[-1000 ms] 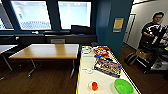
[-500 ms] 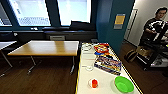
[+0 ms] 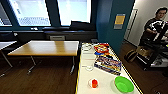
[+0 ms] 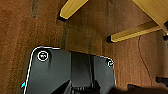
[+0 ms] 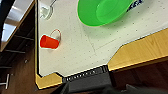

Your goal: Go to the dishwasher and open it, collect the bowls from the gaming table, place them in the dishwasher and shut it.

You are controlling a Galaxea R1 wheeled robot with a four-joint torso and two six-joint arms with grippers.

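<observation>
one green bowl (image 3: 124, 84), one orange cup (image 3: 94, 83), three tables (image 3: 105, 77) (image 3: 46, 48)

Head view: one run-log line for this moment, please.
phase: at gaming table | green bowl on near end, untouched | orange cup beside it | person at right

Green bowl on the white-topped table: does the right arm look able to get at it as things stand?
Probably yes. The green bowl sits open near the table's near right corner, nothing stacked in or over it. The orange cup and the game box stand apart from it. The right wrist view shows only part of the bowl, at its top edge.
</observation>
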